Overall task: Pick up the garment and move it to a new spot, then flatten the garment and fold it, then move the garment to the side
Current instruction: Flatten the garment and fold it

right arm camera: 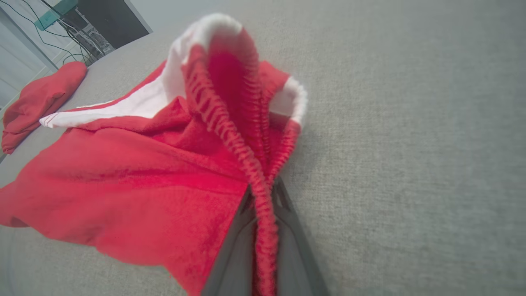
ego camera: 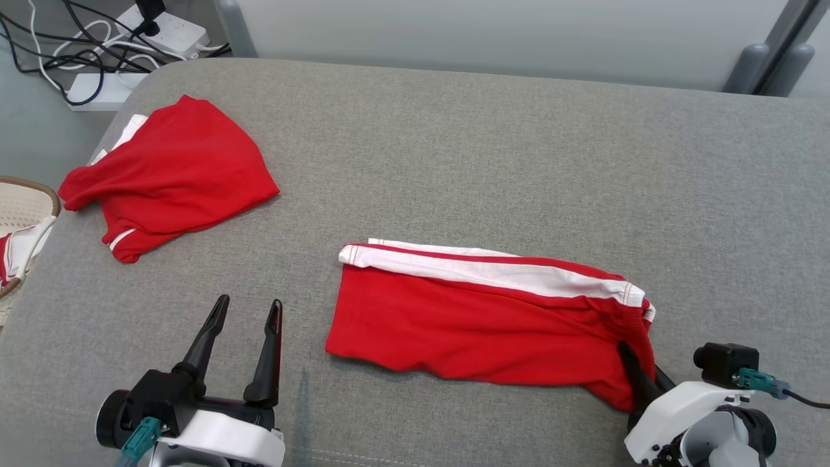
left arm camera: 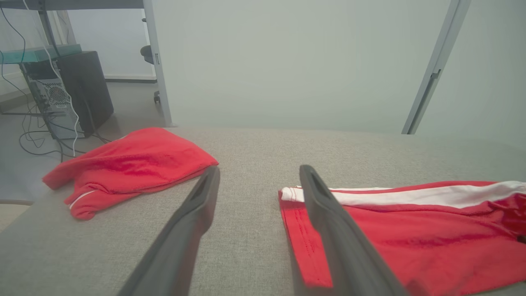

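Note:
The garment [ego camera: 480, 324], red shorts with a white side stripe, lies spread across the middle of the grey padded surface [ego camera: 493, 155]. My right gripper [ego camera: 639, 371] is at its right end, shut on the gathered elastic waistband. In the right wrist view the garment [right arm camera: 123, 185] bunches up from the pinching gripper [right arm camera: 263, 195], its waist opening lifted. My left gripper [ego camera: 250, 301] hovers open above the surface, just left of the garment's left hem and apart from it. In the left wrist view the garment [left arm camera: 411, 238] lies beyond the right finger of that gripper [left arm camera: 259, 168].
A second red garment [ego camera: 172, 172] lies crumpled at the surface's far left corner, also seen as a heap [left arm camera: 131, 164]. A woven basket [ego camera: 26, 194] sits off the left edge. Power strips and cables [ego camera: 130, 39] lie on the floor behind, near a computer tower [left arm camera: 78, 90].

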Robot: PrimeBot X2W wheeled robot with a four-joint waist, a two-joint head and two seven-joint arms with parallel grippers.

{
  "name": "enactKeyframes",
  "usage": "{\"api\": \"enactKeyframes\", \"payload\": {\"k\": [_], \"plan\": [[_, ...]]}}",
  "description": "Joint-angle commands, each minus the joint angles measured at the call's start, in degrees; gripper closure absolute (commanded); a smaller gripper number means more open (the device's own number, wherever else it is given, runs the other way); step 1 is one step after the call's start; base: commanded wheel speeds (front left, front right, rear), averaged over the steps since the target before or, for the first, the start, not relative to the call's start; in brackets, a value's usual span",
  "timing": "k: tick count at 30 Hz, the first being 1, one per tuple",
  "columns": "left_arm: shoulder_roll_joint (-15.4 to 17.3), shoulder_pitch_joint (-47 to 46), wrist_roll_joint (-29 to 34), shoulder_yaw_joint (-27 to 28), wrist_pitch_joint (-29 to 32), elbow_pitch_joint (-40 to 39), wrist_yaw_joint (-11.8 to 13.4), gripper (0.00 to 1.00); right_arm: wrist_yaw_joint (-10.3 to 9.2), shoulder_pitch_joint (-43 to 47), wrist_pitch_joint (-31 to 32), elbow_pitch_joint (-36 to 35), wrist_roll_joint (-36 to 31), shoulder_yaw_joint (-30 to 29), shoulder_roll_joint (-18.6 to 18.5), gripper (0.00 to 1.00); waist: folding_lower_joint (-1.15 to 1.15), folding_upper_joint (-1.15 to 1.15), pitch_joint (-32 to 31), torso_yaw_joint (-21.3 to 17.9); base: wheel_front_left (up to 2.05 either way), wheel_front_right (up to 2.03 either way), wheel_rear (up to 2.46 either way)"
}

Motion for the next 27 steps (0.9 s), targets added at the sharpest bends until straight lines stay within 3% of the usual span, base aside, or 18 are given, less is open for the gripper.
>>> {"api": "enactKeyframes", "payload": {"k": [1, 11, 15, 22, 27], "plan": [[0.5, -3.0, 0.6, 2.5, -0.3, -1.1, -0.4, 0.0, 0.22, -0.7, -0.9, -0.3, 0.9, 0.9, -1.0, 1.0, 0.0, 0.0, 0.0, -0.4, 0.0, 0.0, 0.0], [-0.7, -2.9, 2.0, 4.4, -0.3, -0.8, -1.8, 0.0, 0.22, 2.4, -3.7, 0.9, 4.7, -4.3, -5.4, 1.0, 0.0, 0.0, 0.3, -2.3, 0.0, 0.0, 0.0], [-1.0, -2.6, 2.4, 5.3, -0.3, -0.7, -2.3, 0.0, 0.22, 3.0, -2.8, -1.1, 7.0, -4.9, -5.3, 1.0, 0.0, 0.0, 0.5, -3.5, 0.0, 0.0, 0.0], [-1.4, -2.7, 3.2, 6.0, -0.3, -0.6, -3.3, 0.0, 0.22, 4.3, 3.7, -16.8, 11.9, -0.5, -4.5, 1.0, 0.0, 0.0, 0.7, -4.8, 0.0, 0.0, 0.0], [-1.7, -3.0, 3.7, 6.3, -0.3, -0.6, -3.8, 0.0, 0.22, 4.9, 10.1, -29.8, 13.0, 3.2, -1.8, 1.0, 0.0, 0.0, 1.2, -5.2, 0.0, 0.0, 0.0]]}}
